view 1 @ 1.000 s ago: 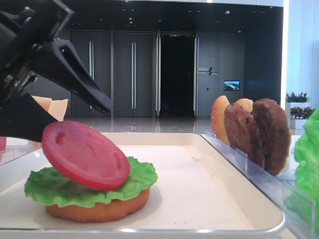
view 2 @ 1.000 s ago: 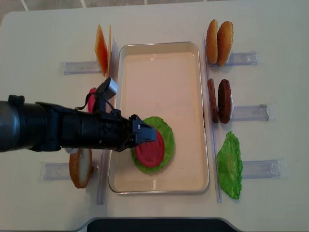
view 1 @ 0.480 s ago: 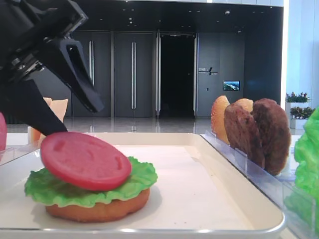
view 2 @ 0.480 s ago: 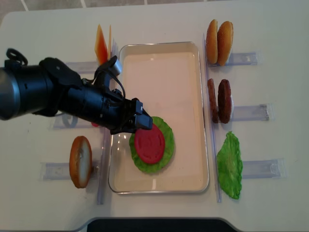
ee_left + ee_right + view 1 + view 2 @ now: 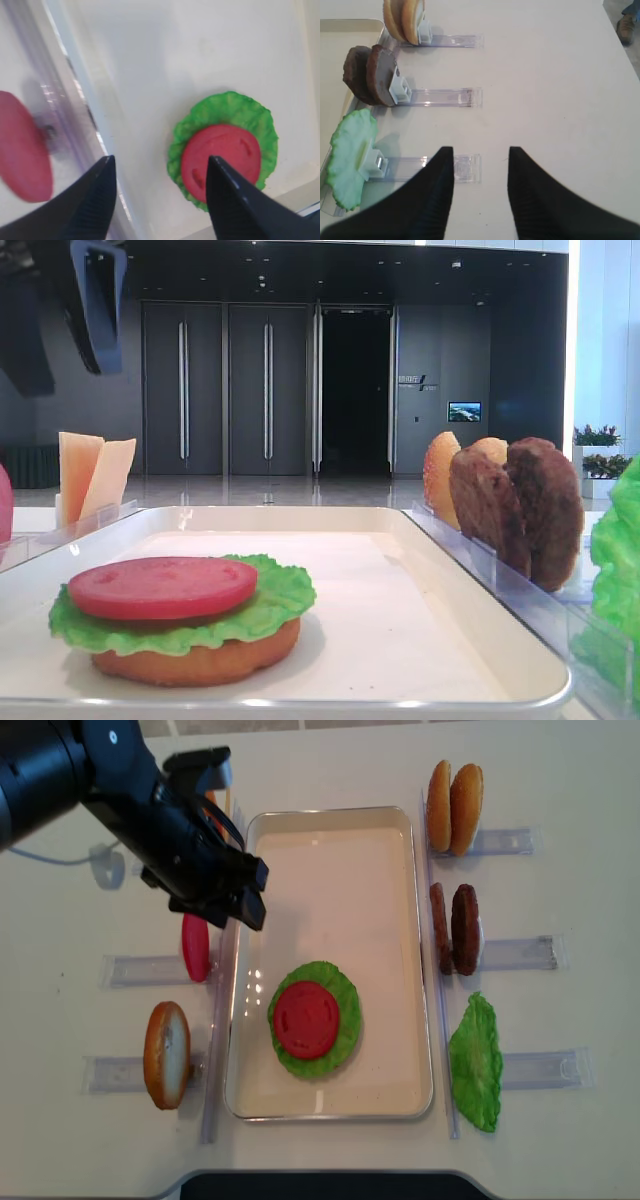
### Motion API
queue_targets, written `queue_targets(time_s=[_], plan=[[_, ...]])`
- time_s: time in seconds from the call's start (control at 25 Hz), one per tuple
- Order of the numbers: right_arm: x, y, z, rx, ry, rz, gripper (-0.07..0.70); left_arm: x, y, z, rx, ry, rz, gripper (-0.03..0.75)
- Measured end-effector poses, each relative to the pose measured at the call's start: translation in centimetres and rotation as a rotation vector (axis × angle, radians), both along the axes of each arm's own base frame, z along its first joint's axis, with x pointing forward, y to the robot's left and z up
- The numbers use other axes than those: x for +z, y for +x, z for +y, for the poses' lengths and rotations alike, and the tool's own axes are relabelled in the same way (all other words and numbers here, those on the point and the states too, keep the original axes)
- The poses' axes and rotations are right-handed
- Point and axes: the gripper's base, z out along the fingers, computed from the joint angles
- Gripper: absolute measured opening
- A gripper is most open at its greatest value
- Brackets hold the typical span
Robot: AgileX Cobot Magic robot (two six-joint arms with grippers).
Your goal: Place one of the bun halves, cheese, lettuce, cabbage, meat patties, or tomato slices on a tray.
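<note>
tomato (image 5: 308,1019): flat on lettuce (image 5: 344,1003), lower centre of tray (image 5: 330,818)
left gripper (image 5: 229,903): jaws wide, empty (above-left of tomato, apart)

Red tomato slice (image 5: 308,1020) on green lettuce (image 5: 342,1003), orange bun (image 5: 200,664) beneath; white tray (image 5: 335,880); 2 dark brown patties (image 5: 455,928).

Red tomato slice (image 5: 307,1020) flat on lettuce (image 5: 343,996), bun beneath, white tray (image 5: 330,815)
</note>
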Motion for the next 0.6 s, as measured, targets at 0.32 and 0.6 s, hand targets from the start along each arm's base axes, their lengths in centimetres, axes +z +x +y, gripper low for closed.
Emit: queue_targets(time_s=[0.32,0.6], plan=[[0.0,0.0,0.0,0.0,0.001,0.0,0.284,5.2,1.0,3.7,0.08,0.165,-0.013,0.437],[0.0,0.0,0.0,0.0,0.001,0.0,0.284,5.4,2.3,9.6,0.242,0.184,-0.005,0.437]])
